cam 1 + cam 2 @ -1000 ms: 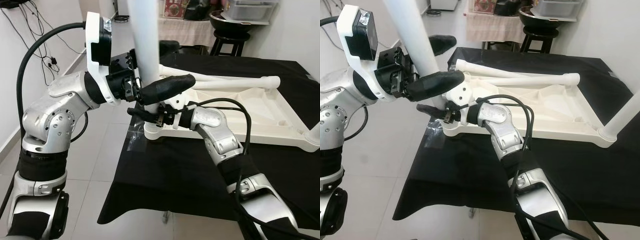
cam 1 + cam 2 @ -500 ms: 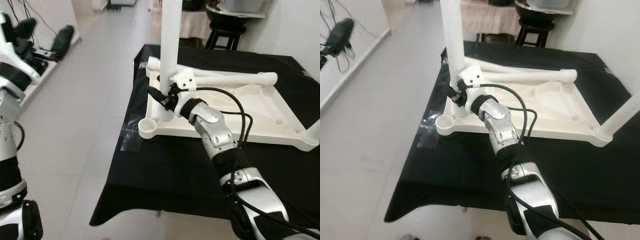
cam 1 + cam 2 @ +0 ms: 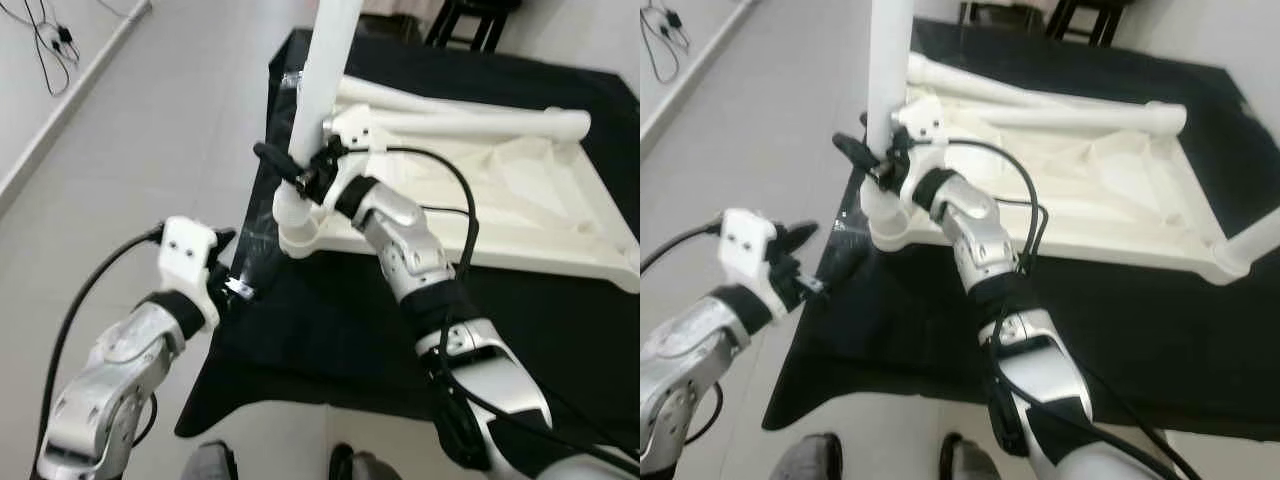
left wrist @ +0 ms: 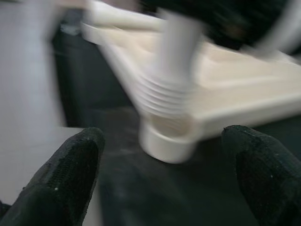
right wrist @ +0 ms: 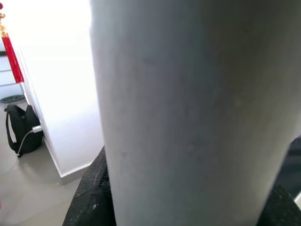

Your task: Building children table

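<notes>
The white table top [image 3: 520,200] lies upside down on the black cloth. A white leg [image 3: 325,70] stands upright with its ribbed end [image 4: 167,94] just above the near-left corner socket [image 3: 300,240], threads still showing. My right gripper [image 3: 292,172] is shut on this leg just above the socket; the leg [image 5: 188,113] sits between its dark fingers [image 5: 91,193]. My left gripper [image 3: 232,265] hangs open off the table's left edge, low beside that corner. Its fingertips [image 4: 70,174] frame the socket from a short distance without touching it.
Two more white legs [image 3: 480,122] lie across the far side of the table top. Another leg [image 3: 1252,240] stands at the right corner. Grey floor lies left of the cloth's edge [image 3: 250,250], with cables [image 3: 50,30] by the wall and a dark stool [image 3: 470,15] behind.
The camera has tilted down. My right gripper brought the leg from further in over the near-left corner socket. My left arm dropped from up at the left to beside that corner.
</notes>
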Robot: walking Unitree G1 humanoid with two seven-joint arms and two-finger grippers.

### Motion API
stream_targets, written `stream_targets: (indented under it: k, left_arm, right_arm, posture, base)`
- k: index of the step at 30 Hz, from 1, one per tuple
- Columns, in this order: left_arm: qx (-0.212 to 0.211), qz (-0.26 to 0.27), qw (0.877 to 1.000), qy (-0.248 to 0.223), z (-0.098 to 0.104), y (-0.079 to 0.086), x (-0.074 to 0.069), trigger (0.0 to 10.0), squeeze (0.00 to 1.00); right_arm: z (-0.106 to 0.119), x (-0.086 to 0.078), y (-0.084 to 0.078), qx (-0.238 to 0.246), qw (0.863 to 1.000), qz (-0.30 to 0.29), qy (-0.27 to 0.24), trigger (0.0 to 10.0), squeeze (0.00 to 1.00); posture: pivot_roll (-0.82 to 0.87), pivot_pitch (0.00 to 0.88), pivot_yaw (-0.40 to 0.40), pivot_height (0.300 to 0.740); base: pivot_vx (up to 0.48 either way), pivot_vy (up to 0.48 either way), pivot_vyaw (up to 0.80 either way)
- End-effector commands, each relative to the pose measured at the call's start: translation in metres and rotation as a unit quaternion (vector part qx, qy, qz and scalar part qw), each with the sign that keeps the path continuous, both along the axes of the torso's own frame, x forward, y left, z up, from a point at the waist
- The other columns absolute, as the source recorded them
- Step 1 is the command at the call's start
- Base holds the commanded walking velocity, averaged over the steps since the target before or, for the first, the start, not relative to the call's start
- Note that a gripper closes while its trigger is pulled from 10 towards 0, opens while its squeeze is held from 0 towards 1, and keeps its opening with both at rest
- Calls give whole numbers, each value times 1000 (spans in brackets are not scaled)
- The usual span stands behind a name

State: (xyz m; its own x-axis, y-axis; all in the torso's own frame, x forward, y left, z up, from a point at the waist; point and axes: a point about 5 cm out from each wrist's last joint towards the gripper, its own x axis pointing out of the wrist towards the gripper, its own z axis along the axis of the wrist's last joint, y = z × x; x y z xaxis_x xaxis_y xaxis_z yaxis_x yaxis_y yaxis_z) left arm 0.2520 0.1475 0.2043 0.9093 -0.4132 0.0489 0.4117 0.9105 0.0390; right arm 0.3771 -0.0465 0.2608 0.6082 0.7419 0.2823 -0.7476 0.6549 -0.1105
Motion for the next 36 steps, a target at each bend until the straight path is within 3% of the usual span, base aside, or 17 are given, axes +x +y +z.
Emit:
stream_targets:
  k: [1, 8, 14, 18, 21, 22, 25, 27, 30, 36]
  left_arm:
    - [1, -5, 1000, 11, -7, -7, -8, 10000, 0]
    - [29, -9, 999, 16, -16, -14, -27, 10000, 0]
    - [93, 21, 995, 14, -30, -7, -37, 10000, 0]
    - [116, 43, 992, 17, -38, -2, -40, 10000, 0]
    - [144, 66, 987, 19, -46, 3, -43, 10000, 0]
    - [140, 80, 987, 23, -48, 5, -44, 10000, 0]
    - [137, 86, 986, 24, -49, 7, -45, 10000, 0]
    - [150, 79, 985, 20, -49, 5, -46, 10000, 0]
    - [177, 48, 983, 6, -51, -2, -52, 10000, 0]
    - [167, 35, 985, 7, -52, -8, -60, 10000, 0]
  right_arm:
    - [6, 2, -2, 17, 1000, -8, 4, 10000, 0]
    - [13, 2, -7, 79, 996, 7, 27, 10000, 0]
    - [14, -11, -2, 66, 993, 97, 5, 10000, 0]
    - [15, -7, -6, 70, 994, 84, 5, 10000, 0]
    - [21, 0, -18, 87, 995, 58, 5, 10000, 0]
    - [27, 3, -28, 98, 994, 52, 1, 10000, 0]
    - [29, 2, -31, 98, 993, 57, -4, 10000, 0]
    - [28, -2, -31, 86, 993, 83, -12, 10000, 0]
    - [22, -16, -34, 21, 983, 179, -29, 10000, 0]
    - [19, -21, -37, -14, 973, 229, -28, 10000, 0]
  posture:
    - [129, 321, -87, 740]
    - [136, 337, -78, 740]
    - [145, 346, -75, 740]
    - [146, 348, -76, 740]
    - [149, 350, -75, 740]
    - [149, 351, -73, 740]
    - [150, 351, -71, 740]
    - [151, 351, -69, 740]
    - [157, 353, -66, 740]
    - [159, 354, -67, 740]
  base:
    - [0, 480, 0]
    - [0, 0, 0]
    - [0, 0, 0]
    - [0, 0, 0]
    - [0, 0, 0]
    - [0, 0, 0]
    - [0, 0, 0]
    - [0, 0, 0]
    - [0, 0, 0]
    - [0, 0, 0]
